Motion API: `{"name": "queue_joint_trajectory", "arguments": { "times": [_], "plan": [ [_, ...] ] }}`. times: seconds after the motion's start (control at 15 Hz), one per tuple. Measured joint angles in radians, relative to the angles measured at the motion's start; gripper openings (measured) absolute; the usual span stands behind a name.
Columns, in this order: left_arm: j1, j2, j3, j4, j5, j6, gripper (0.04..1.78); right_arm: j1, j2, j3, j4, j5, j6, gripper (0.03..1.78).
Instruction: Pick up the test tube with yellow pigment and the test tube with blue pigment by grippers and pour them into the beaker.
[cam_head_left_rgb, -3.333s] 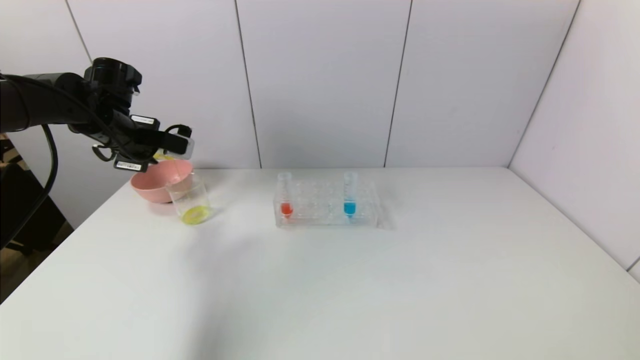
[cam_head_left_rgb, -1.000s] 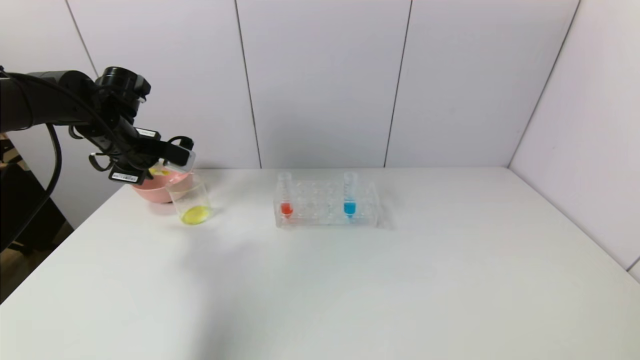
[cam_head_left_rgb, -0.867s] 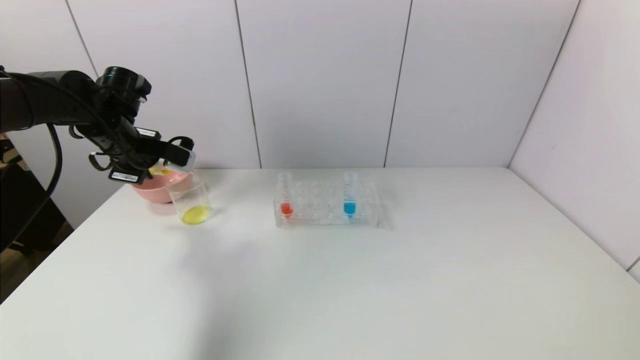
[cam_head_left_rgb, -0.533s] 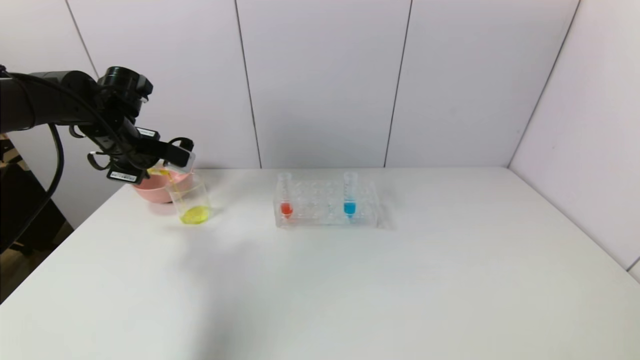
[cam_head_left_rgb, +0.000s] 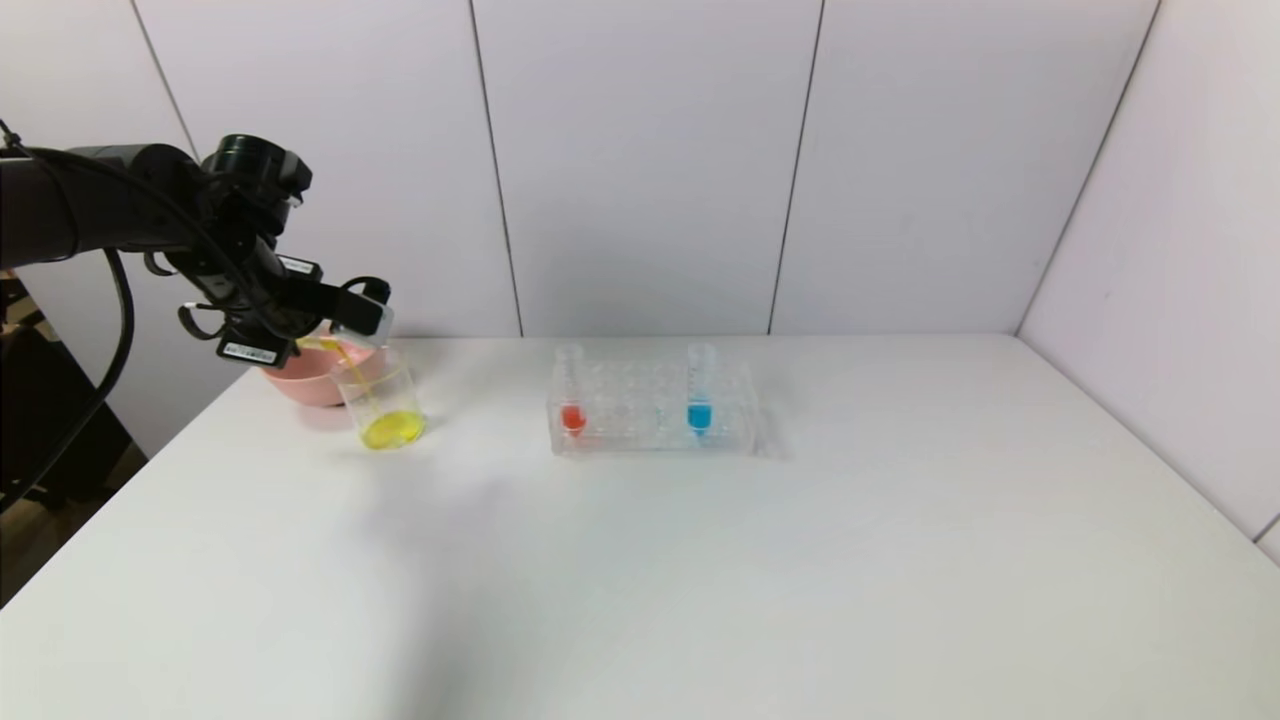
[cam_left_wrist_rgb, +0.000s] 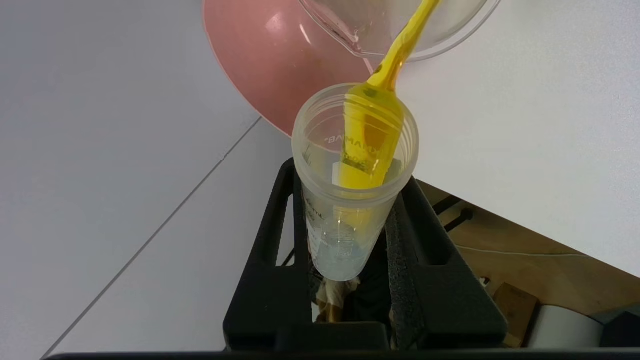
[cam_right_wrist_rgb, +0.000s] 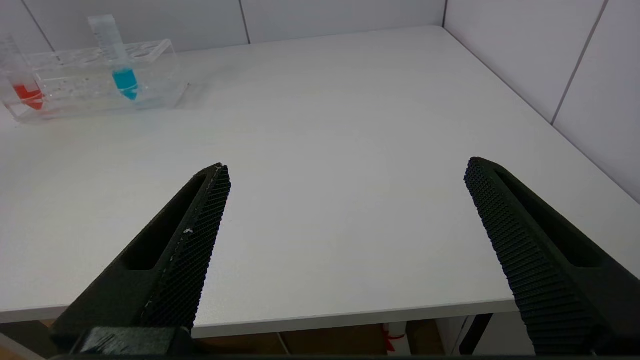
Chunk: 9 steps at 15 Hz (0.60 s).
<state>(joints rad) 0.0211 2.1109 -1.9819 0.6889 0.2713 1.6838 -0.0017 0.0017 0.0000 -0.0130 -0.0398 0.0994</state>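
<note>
Head view shows the left gripper (cam_head_left_rgb: 345, 305) squeezing the test tube with yellow pigment (cam_head_left_rgb: 368, 318), tipped over above the beaker (cam_head_left_rgb: 385, 405). A thin yellow stream runs from the tube's mouth into the beaker, where yellow liquid sits at the bottom. The test tube with blue pigment (cam_head_left_rgb: 700, 390) stands upright in the clear rack (cam_head_left_rgb: 650, 410). The right gripper (cam_right_wrist_rgb: 345, 240) waits with fingers wide apart, low over the table's near edge

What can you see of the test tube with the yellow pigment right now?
The test tube with yellow pigment is a clear, wide-mouthed plastic tube with printed markings, clamped between the left end effector fingers. It is tipped mouth-down above the beaker, and a thin yellow stream runs from its lip into it.
</note>
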Motion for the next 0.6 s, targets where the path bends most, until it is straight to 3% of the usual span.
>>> {"name": "queue_joint_trajectory", "arguments": {
  "times": [0.6],
  "plan": [
    [-0.001,0.003,0.000,-0.001,0.000,-0.002,0.45,0.000,0.000,0.000,0.000,0.000,0.000,1.71]
  ]
}}
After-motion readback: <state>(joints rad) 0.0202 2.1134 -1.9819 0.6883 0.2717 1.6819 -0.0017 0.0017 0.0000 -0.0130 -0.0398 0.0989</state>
